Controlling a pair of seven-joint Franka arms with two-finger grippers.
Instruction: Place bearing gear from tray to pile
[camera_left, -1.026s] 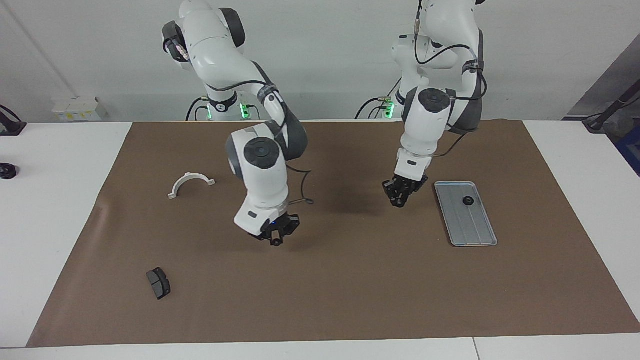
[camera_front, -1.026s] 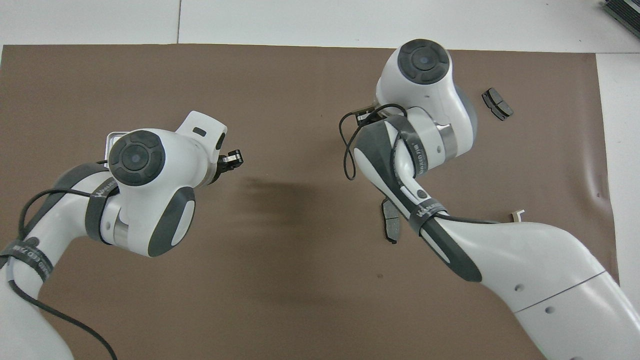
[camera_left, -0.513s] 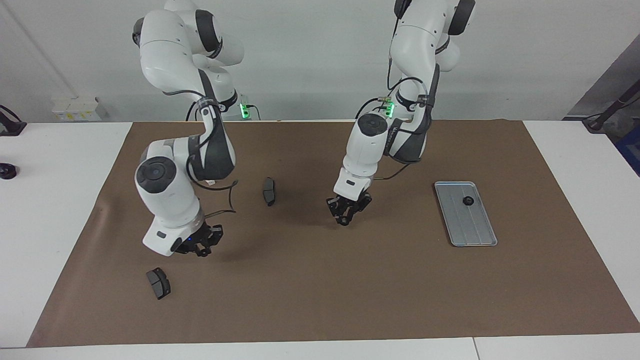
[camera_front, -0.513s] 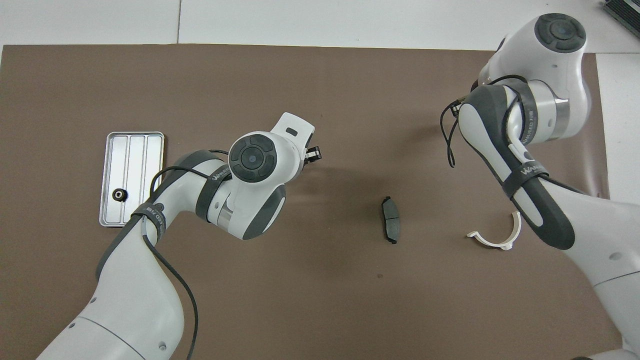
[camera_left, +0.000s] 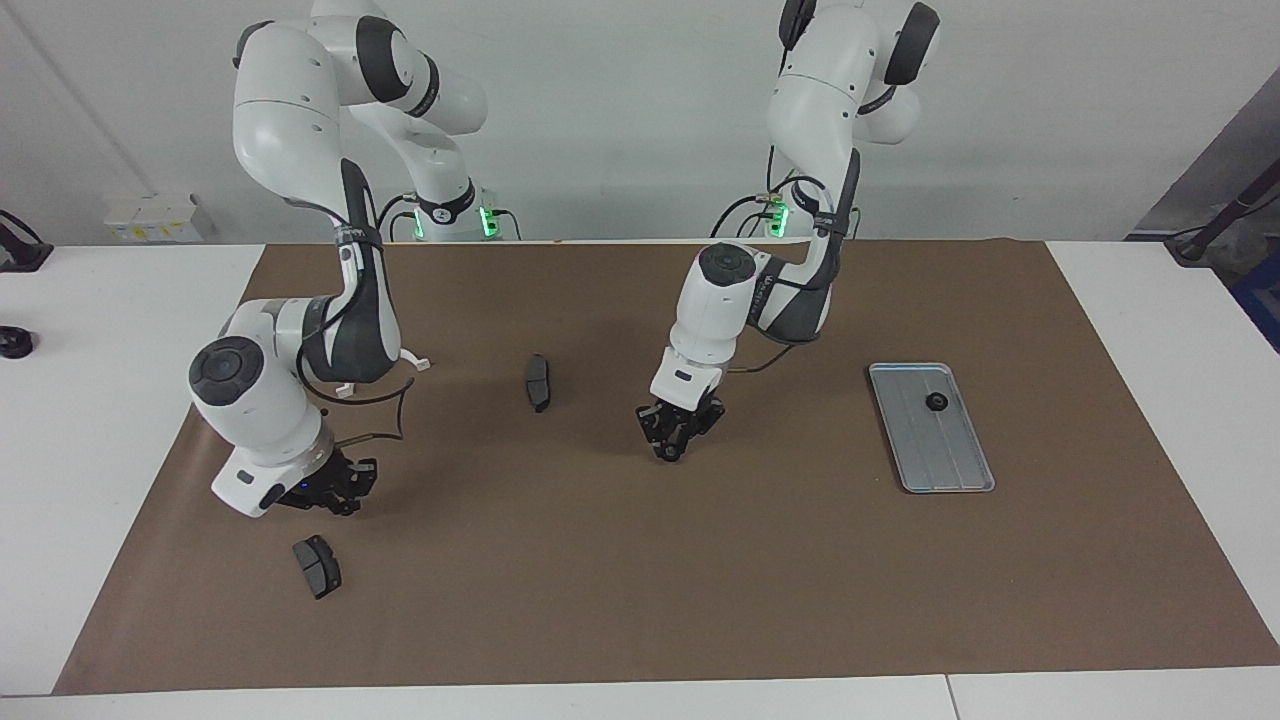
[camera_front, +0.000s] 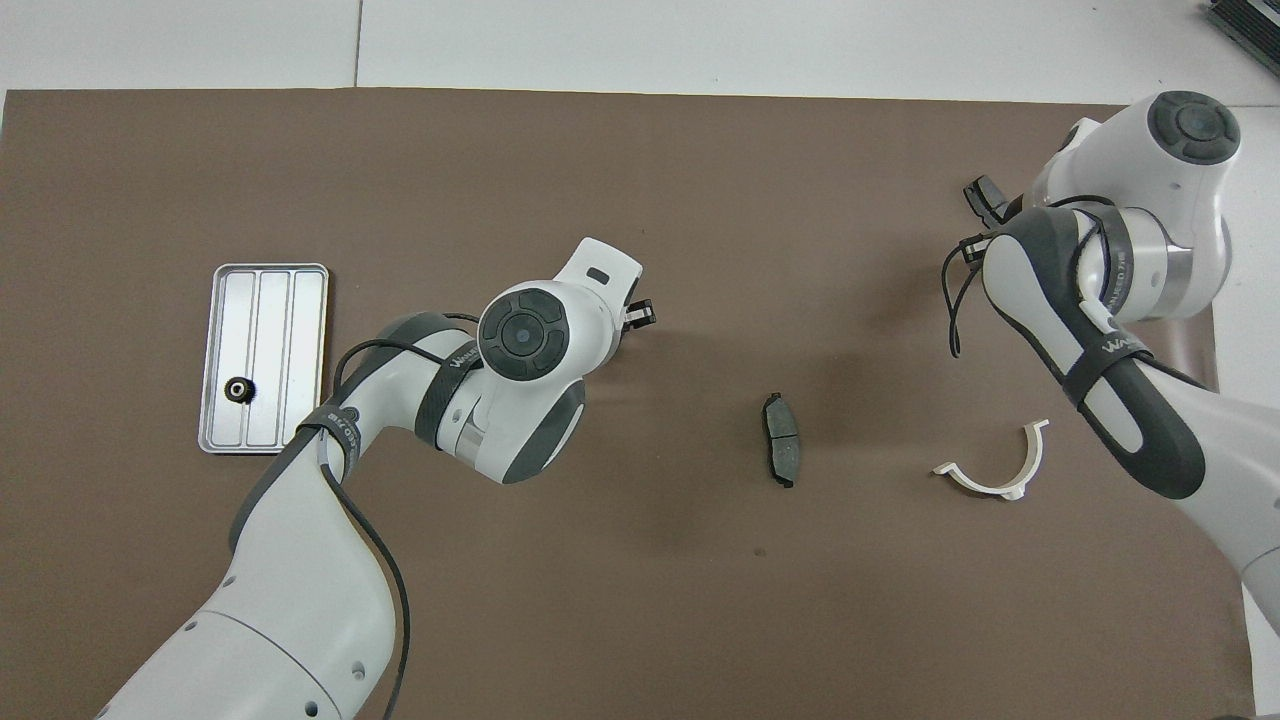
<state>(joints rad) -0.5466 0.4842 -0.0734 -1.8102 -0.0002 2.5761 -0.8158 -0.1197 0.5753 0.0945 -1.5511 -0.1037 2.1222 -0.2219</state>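
Facing view, working from the robots' end outward. Nearest to them is a white half-ring clamp, mostly hidden by the right arm here. Next comes a single dark brake pad at roughly 11 o'clock from the middle of the brown mat.

The bearing gear is still on the tray, which sits around 3 o'clock on the mat. The gear is at the tray's 12 o'clock end, the end nearer the robots. I don't see any pile of gears on the tabletop, and I can't say whether the job is under way, since I can't tell if the left hand has another gear; the one on the tray is yet to be picked, carried and set down.

Now the hands. The left hand hangs low over bare mat near the middle, with the tray well apart at its 3 o'clock. It's touching nothing on the mat that I can see. I honestly can't tell how far its fingers are parted, or if a small part is pinched in there.

The right hand is at about 8 o'clock on the mat and is closed. I can't make out anything in it. A pair of dark pads lies near it at its 6 o'clock, not touching it, and is the farthest thing from the robots.
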